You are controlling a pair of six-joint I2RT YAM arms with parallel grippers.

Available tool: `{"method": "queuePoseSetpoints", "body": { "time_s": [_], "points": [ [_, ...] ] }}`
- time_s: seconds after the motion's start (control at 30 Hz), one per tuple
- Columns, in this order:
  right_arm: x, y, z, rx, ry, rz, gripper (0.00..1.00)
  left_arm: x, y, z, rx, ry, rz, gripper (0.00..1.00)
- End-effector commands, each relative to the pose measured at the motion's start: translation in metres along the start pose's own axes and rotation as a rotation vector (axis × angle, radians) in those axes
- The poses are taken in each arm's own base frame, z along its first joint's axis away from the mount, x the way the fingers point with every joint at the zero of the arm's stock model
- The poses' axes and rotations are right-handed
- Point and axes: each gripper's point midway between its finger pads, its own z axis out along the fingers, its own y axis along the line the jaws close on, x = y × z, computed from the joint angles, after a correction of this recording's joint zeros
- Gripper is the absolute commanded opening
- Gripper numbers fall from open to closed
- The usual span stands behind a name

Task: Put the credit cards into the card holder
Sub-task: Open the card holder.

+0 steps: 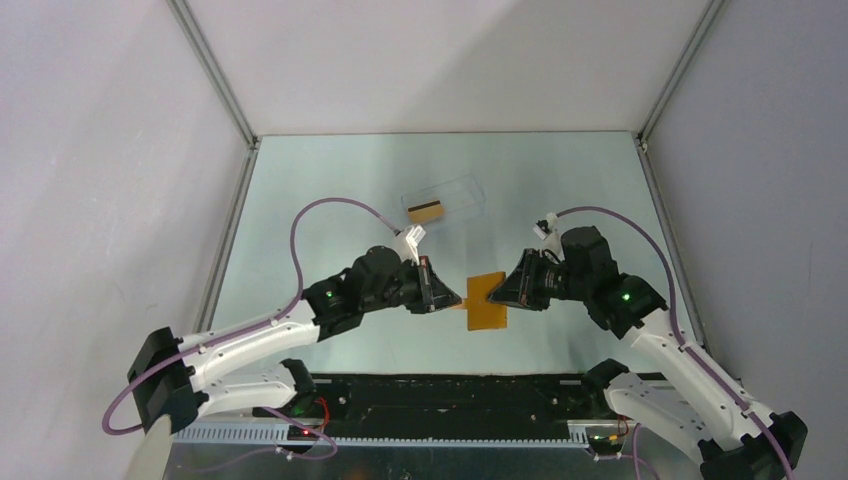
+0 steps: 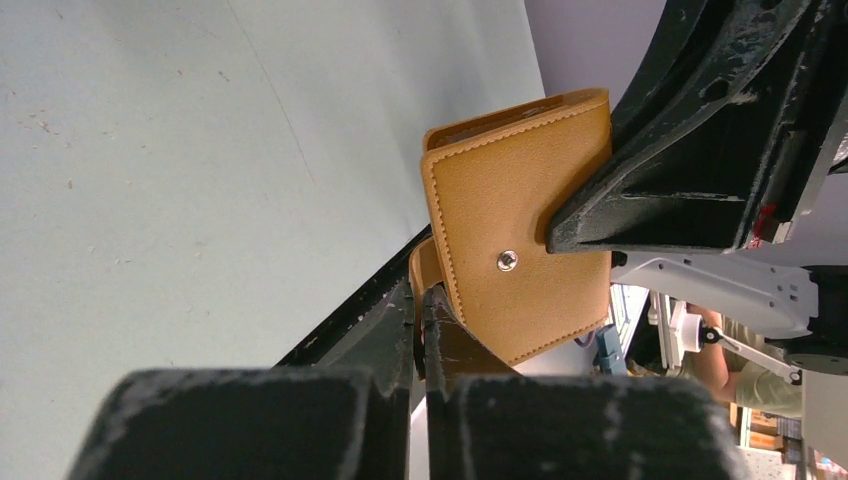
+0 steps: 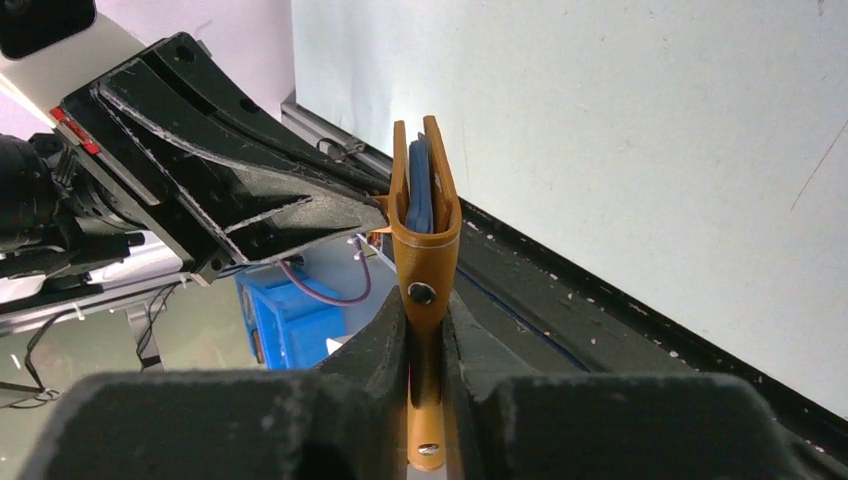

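Observation:
The orange-tan card holder [image 1: 487, 300] hangs above the table between my two grippers. My right gripper [image 1: 505, 290] is shut on its right edge, and the blue-grey pockets [image 3: 419, 190] show edge-on between the covers. From the other side my left gripper [image 1: 455, 298] is shut on a thin orange layer [image 2: 426, 272] at the holder's left edge, behind the outer face with the metal snap [image 2: 508, 260]. One of the credit cards [image 1: 425, 210], golden with a dark stripe, lies inside the clear plastic box [image 1: 460, 192] at the back.
A black rail [image 1: 450, 390] runs along the near table edge, just below the held card holder. Grey enclosure walls with metal frame posts [image 1: 232, 220] bound the table on the left, right and back.

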Motion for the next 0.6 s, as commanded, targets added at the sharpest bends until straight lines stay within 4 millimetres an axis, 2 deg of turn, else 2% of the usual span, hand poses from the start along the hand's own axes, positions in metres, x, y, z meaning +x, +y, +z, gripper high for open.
{"method": "queuePoseSetpoints", "body": {
  "time_s": [0.0, 0.03, 0.07, 0.1, 0.17, 0.3, 0.4, 0.43, 0.47, 0.57],
  "points": [
    [-0.007, 0.014, -0.004, -0.042, -0.013, -0.049, 0.22, -0.019, -0.015, -0.005, 0.016, -0.055, 0.037, 0.00],
    [-0.008, 0.013, -0.003, -0.037, -0.014, -0.051, 0.35, -0.018, -0.010, -0.007, -0.013, -0.046, 0.055, 0.00],
    [-0.008, 0.011, -0.003, -0.029, -0.018, -0.059, 0.42, -0.024, -0.012, -0.010, -0.023, -0.064, 0.066, 0.00],
    [-0.009, 0.008, -0.003, -0.016, -0.021, -0.057, 0.56, -0.025, -0.009, -0.015, -0.051, -0.062, 0.084, 0.00],
    [-0.012, 0.001, -0.004, 0.010, -0.036, -0.066, 0.72, -0.033, -0.004, -0.026, -0.104, -0.089, 0.110, 0.00],
    [-0.020, -0.010, -0.010, 0.043, -0.073, -0.102, 0.96, -0.050, 0.009, -0.053, -0.228, -0.155, 0.190, 0.00],
    [-0.025, -0.014, -0.014, 0.039, -0.087, -0.137, 0.99, -0.048, 0.022, -0.070, -0.317, -0.104, 0.289, 0.00],
    [-0.026, -0.013, -0.014, 0.034, -0.089, -0.146, 0.99, -0.053, 0.016, -0.074, -0.321, -0.101, 0.309, 0.00],
    [-0.027, -0.013, -0.015, 0.024, -0.082, -0.160, 0.99, -0.048, 0.021, -0.079, -0.348, -0.060, 0.354, 0.00],
    [-0.027, -0.003, -0.014, -0.041, -0.068, -0.225, 0.99, -0.044, 0.001, -0.083, -0.281, 0.023, 0.435, 0.00]
  ]
}}
